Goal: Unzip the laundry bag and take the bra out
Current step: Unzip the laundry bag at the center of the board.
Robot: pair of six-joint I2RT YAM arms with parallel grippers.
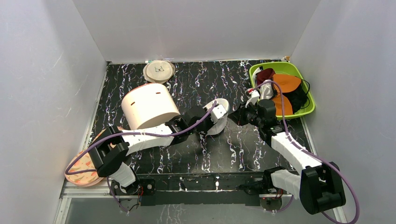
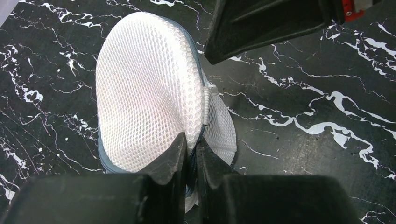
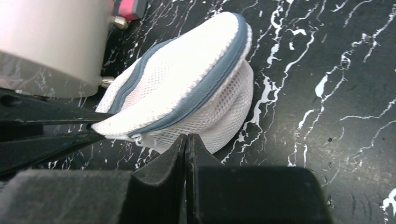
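The laundry bag (image 1: 219, 116), a small round white mesh pouch with a grey-blue zip (image 3: 205, 88) around its rim, is held up above the black marbled table. My left gripper (image 1: 208, 122) is shut on its rim, and the fingertips (image 2: 180, 144) pinch the mesh. My right gripper (image 1: 232, 116) is shut with nothing between its fingers. Its tips (image 3: 187, 137) sit just below the bag (image 3: 187, 79), right of the small white zip pull (image 3: 140, 140). In the left wrist view the right gripper (image 2: 208, 51) is to the right of the bag's upper part. The zip looks closed. The bra is hidden.
A big cream cylinder (image 1: 149, 106) stands left of the bag. A flat beige disc (image 1: 159, 71) lies at the back. A green bin (image 1: 280, 66) at the right holds orange cups and dark garments. A pink-orange flat piece (image 1: 84, 169) lies at the near left.
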